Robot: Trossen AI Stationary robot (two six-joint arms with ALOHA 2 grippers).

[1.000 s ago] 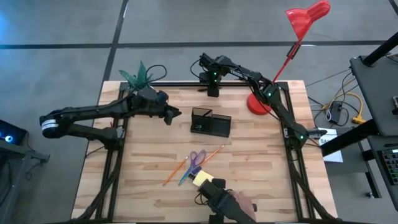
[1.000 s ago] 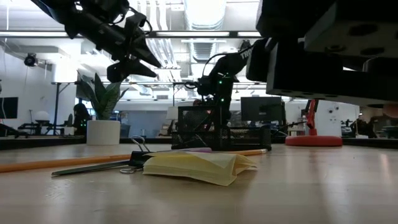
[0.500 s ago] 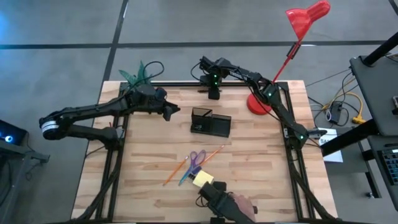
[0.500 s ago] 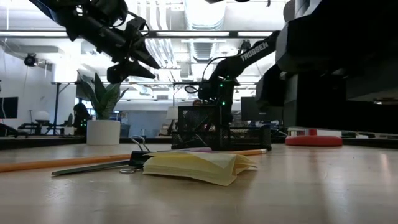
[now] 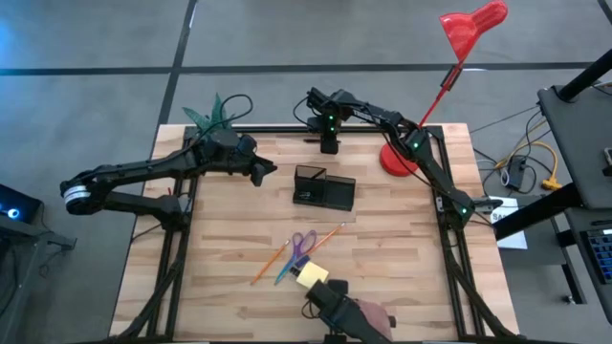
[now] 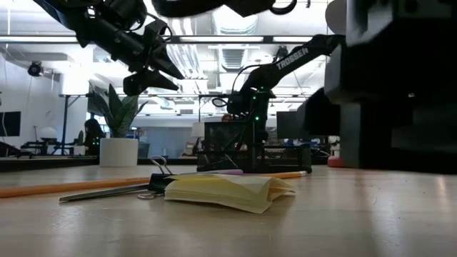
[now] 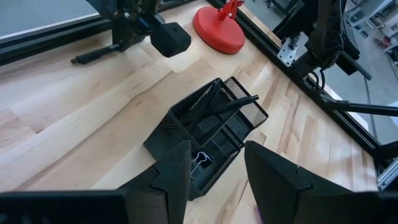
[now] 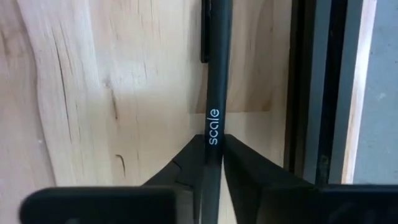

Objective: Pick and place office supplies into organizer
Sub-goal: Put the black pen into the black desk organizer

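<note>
Pinching a black pen at the table's far edge, the right gripper has just been closed; transfer to the organizer is now possible, while the left gripper waits spread above the table.

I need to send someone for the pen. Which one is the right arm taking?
Go to the table's far edge, left of the red lamp base. There the right gripper pinches a thin black pen, the only one marked "scale" in white.

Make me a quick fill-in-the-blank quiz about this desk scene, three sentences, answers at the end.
1. The right gripper is shut on a black ____.
2. The scissors have ____ handles.
3. The left gripper hangs open to the left of the black mesh ____.

Answers: pen; purple; organizer
</note>
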